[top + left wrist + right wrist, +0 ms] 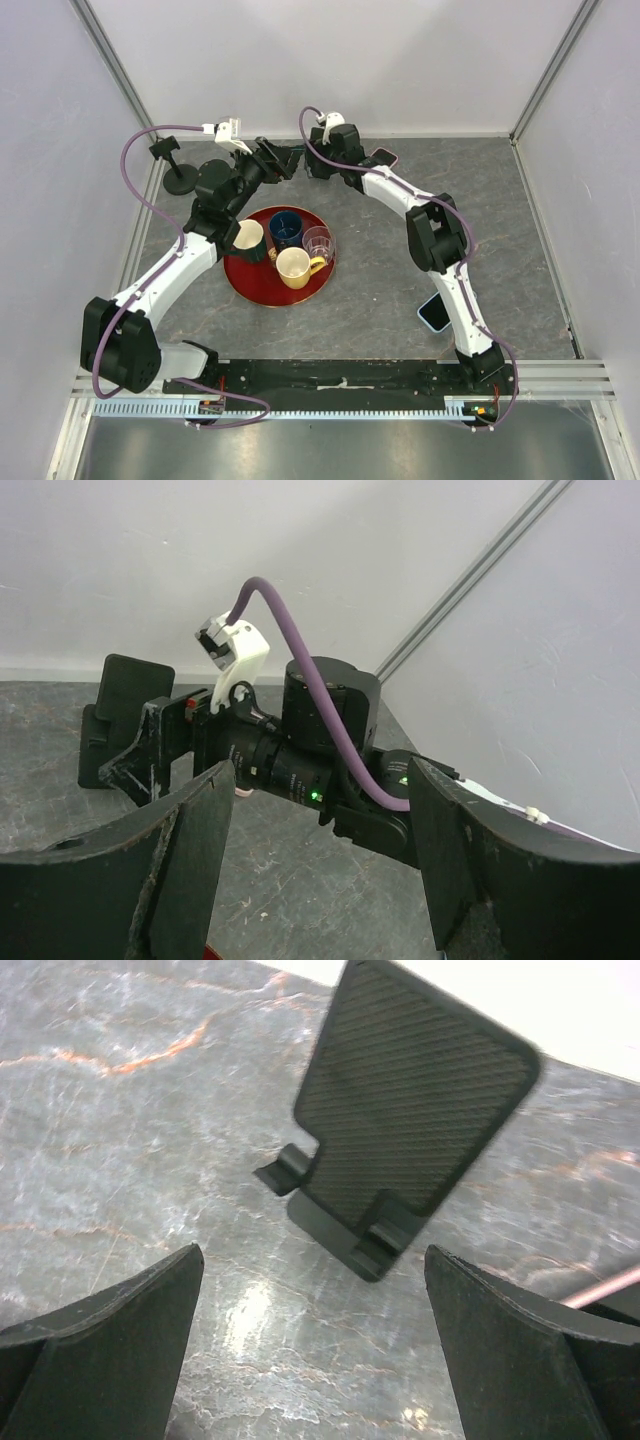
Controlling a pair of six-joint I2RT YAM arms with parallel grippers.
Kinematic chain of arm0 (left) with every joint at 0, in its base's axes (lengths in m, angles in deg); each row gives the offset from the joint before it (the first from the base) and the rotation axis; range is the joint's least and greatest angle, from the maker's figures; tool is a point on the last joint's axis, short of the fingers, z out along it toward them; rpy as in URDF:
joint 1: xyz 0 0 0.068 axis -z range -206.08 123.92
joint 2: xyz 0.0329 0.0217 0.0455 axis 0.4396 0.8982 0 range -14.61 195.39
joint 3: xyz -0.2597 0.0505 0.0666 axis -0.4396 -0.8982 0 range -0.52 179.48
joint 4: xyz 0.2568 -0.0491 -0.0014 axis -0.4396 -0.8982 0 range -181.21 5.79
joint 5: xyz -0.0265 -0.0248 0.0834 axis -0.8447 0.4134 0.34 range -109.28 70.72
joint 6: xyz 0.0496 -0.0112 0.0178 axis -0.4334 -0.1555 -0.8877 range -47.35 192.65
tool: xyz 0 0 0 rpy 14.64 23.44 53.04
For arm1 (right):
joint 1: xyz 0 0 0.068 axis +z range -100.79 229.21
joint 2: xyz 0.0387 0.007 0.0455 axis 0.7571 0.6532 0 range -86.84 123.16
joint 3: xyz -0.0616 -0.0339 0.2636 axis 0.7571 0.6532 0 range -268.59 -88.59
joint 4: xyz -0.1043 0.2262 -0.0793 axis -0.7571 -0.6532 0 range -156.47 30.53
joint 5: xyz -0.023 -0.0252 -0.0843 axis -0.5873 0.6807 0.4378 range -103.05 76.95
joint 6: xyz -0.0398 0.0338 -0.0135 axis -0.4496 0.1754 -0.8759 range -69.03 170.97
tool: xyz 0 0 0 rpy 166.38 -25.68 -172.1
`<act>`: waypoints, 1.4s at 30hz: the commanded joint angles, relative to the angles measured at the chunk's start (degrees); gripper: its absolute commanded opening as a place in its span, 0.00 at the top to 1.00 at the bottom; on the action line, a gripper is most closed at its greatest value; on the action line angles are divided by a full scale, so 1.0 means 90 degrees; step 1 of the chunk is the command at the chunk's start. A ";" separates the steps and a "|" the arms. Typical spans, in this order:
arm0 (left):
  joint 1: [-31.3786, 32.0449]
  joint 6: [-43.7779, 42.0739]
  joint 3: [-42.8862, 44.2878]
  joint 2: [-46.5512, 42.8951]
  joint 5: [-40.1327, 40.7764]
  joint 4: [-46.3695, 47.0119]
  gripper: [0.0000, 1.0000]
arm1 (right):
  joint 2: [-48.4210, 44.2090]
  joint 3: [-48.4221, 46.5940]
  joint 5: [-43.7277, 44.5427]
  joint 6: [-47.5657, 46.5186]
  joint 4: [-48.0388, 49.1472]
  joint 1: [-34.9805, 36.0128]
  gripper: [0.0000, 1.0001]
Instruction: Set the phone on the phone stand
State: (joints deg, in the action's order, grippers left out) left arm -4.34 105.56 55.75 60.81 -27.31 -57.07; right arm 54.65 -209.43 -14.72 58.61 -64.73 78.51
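Right arm (400,195) arcs toward 12 o'clock, right tool (312,1260) spread wide facing the phone stand (415,1110); left tool (322,775) spread likewise.

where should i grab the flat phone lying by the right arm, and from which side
Probably across its two long edges, coming straight down from above. The phone lies flat on the table, so only its thin rim offers a hold, and its narrow width suits the jaws. Aim for the left, nearer end, since the right arm covers its right side in the top view.
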 commanded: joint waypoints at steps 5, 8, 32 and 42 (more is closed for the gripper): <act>0.0026 -0.0424 0.0017 0.0068 0.0062 0.0247 0.24 | -0.1102 0.0506 0.2147 0.0830 0.0125 -0.0091 0.02; 0.0026 -0.0443 0.0017 0.0068 0.0082 0.0237 0.24 | -0.1239 0.0701 0.2597 0.1289 0.0125 -0.0208 0.02; 0.0026 -0.0482 0.0271 0.0526 -0.0045 0.0071 0.23 | -0.0537 0.0400 0.0527 0.0782 0.0265 -0.0316 0.13; 0.0026 -0.0395 0.0242 0.0536 -0.0113 0.0129 0.24 | -0.0184 -0.0060 0.0684 0.0626 0.0076 -0.0257 0.30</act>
State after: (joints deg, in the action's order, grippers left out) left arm -4.34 103.42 56.12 65.66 -27.40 -58.39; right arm 52.00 -206.74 -8.71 65.65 -63.94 76.26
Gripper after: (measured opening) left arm 0.765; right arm 0.722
